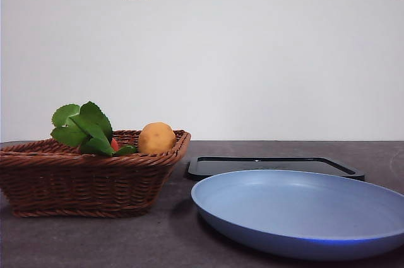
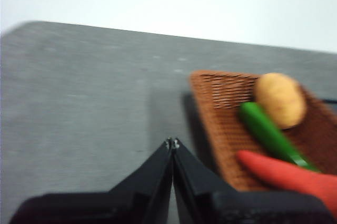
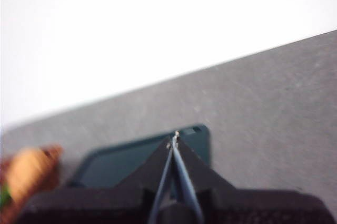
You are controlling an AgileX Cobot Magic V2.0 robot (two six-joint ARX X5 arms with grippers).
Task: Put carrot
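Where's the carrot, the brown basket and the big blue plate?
Orange-red toy carrot with green leaves (image 1: 85,128): front view, on its leaves.
Brown woven wicker basket (image 1: 82,186): front view, on its front wall.
Round blue plate (image 1: 297,208): front view, on its bare inside.

Left gripper (image 2: 172,143) and right gripper (image 3: 175,138) (blurred view) apparently pressed closed, holding nothing.
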